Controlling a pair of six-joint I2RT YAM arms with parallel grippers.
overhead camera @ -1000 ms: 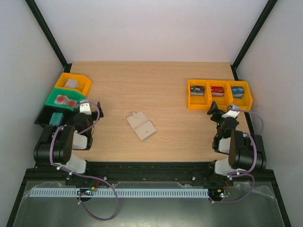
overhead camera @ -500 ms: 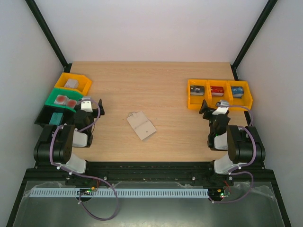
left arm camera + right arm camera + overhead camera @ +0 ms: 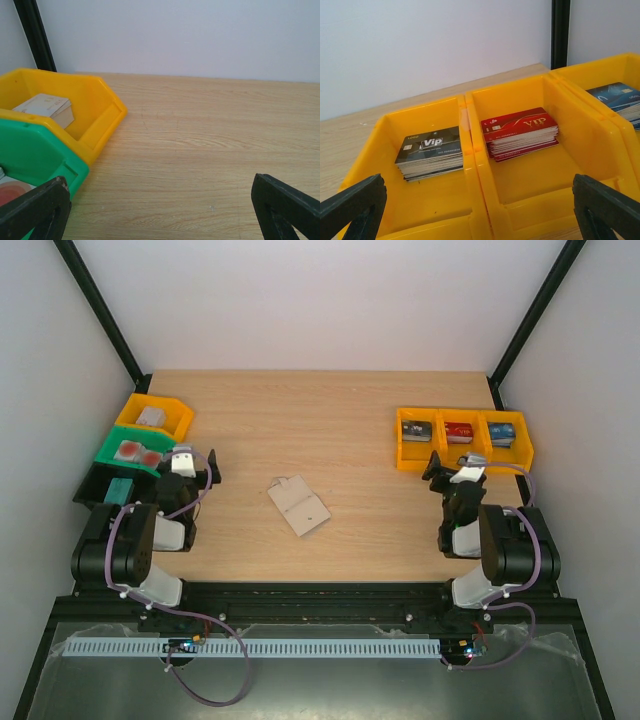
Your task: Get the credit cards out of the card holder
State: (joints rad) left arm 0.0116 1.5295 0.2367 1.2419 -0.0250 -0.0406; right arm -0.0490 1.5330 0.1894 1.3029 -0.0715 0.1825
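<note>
The card holder (image 3: 298, 504), a pale beige wallet, lies folded shut and flat in the middle of the wooden table, its small tab pointing to the far side. The credit cards are in the yellow bins at the right. My left gripper (image 3: 198, 468) hovers open at the table's left, well apart from the holder. In the left wrist view my left gripper (image 3: 160, 210) has only bare wood between its black fingertips (image 3: 35, 210). My right gripper (image 3: 445, 472) stands open at the right, facing the yellow bins; in its own view my right gripper (image 3: 480, 210) holds nothing.
Three joined yellow bins (image 3: 400, 439) at the right hold a black VIP card stack (image 3: 431, 150), a red one (image 3: 520, 131) and a blue one (image 3: 620, 97). At the left sit a yellow bin (image 3: 100, 95), a green bin (image 3: 35, 145) and a black bin (image 3: 95, 480).
The right arm has swung left and toward the yellow bins. The left gripper has lifted slightly away from its base. The card holder has not moved.
</note>
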